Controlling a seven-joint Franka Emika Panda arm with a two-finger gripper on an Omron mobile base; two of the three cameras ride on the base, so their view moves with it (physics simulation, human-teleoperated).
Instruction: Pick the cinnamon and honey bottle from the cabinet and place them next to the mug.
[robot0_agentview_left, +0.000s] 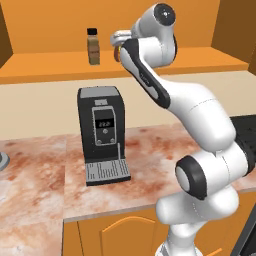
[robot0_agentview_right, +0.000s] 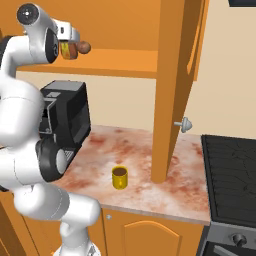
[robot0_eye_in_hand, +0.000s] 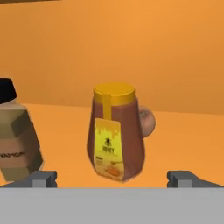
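Squarely ahead of the hand camera stood the honey bottle (robot0_eye_in_hand: 114, 133), upright on the shelf board of the cabinet (robot0_eye_in_hand: 183, 131), yellow label facing out, yellow cap on top. Just behind its right shoulder, a round brown ball (robot0_eye_in_hand: 146, 121), partly hidden. Off to the left, near but not touching, the cinnamon (robot0_eye_in_hand: 13, 135), black-capped, tan-labelled, also upright; seen too from the left base view (robot0_agentview_left: 93, 46), well back on the shelf. At the bottom of the hand view, the two fingertips (robot0_eye_in_hand: 43, 178), spread wide apart with nothing between them, so the gripper (robot0_eye_in_hand: 114, 179) was released and short of the bottle. From the right base view, bottle (robot0_agentview_right: 69, 50) just in front of the hand, ball beside it. Down on the counter, the mug (robot0_agentview_right: 119, 177), small and yellow, beyond the coffee machine (robot0_agentview_left: 102, 132) and near the open cabinet door (robot0_agentview_right: 172, 85). Judged as the approach to the first grasp. Best done by pushing straight forward, keeping the bottle centred between the jaws, and closing on the wider lower body rather than the tapering neck. Worth watching: the left finger brushing the cinnamon, the bottle being shoved back onto the ball, and the door edge on the way down to the mug.
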